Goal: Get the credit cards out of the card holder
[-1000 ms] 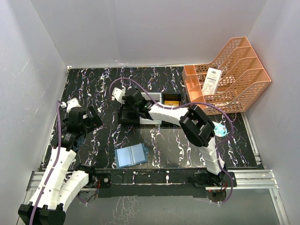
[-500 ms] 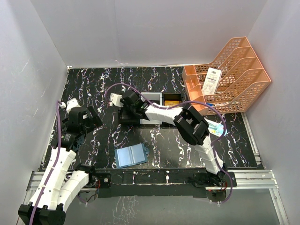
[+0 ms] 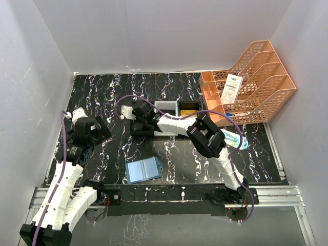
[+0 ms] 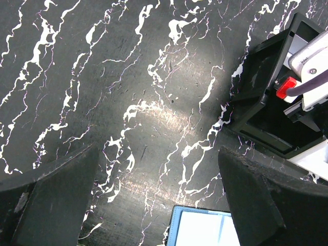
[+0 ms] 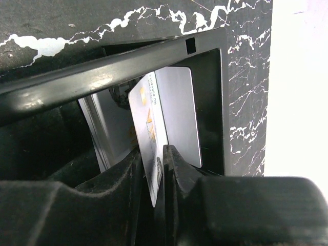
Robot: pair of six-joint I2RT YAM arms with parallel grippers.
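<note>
Lying open and flat at 6 o'clock on the black, white-veined table [image 3: 102, 92], the teal-blue card holder [image 3: 144, 170] shows two pale rectangular panels and sits well apart from the tray and both arms. Right end effector [image 5: 152, 154], jaws narrow, brackets a thin greyish credit card [image 5: 146, 118] standing on edge inside the black straight-walled tray [image 5: 128, 66] at centre; whether it pinches the card cannot be told. Left end effector [image 4: 156, 154], jaws wide, hovers at 9 o'clock over bare table, holding nothing.
</note>
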